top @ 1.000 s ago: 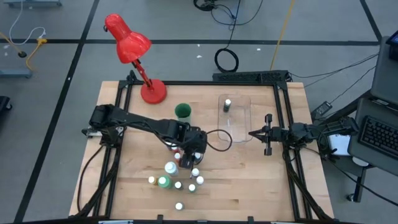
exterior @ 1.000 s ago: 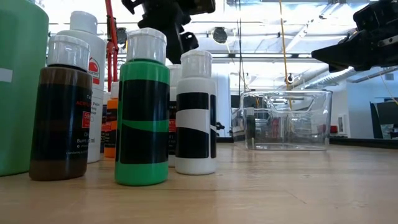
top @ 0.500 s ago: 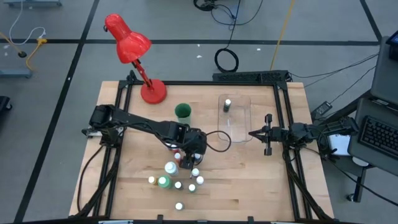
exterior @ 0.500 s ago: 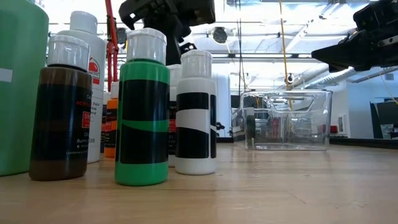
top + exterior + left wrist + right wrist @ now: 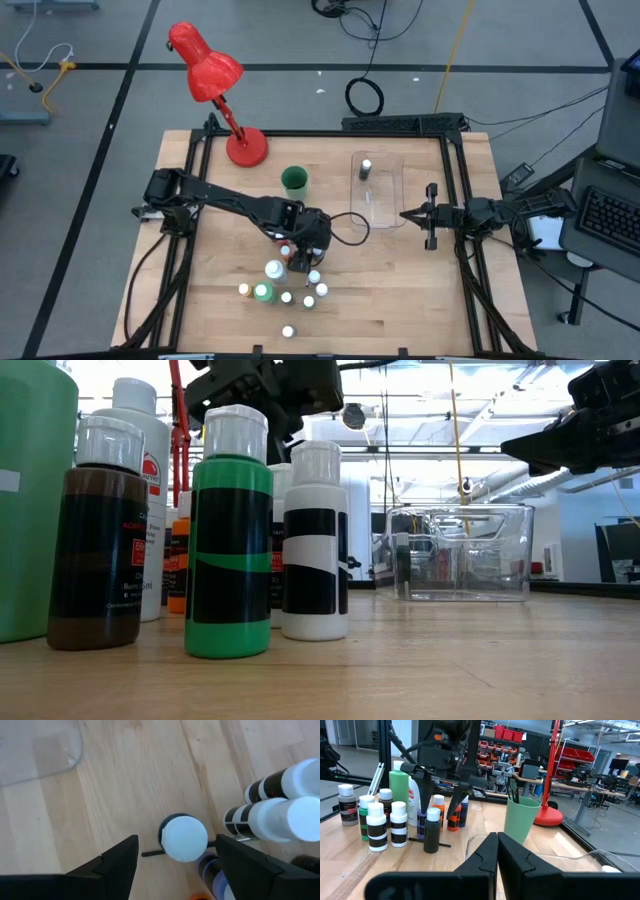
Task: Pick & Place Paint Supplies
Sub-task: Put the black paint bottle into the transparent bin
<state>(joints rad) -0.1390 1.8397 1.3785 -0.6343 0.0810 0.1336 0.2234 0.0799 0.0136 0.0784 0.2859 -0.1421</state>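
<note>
Left gripper (image 5: pixel 175 857) open, fingers either side of dark bottle (image 5: pixel 182 838), apparently not touching. Right gripper (image 5: pixel 497 851) closed, idle beside tray (image 5: pixel 385 205).

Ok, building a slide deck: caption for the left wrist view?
Open left pincer hovering over a white-capped paint bottle on the wooden table.

Crowded bottles (image 5: pixel 285 285); bare table (image 5: pixel 420 290) rightward.

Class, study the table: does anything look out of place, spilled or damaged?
A thin brush lies flat on the table by the white-capped dark bottle, while the other bottles stand upright. Nothing looks spilled or broken.
</note>
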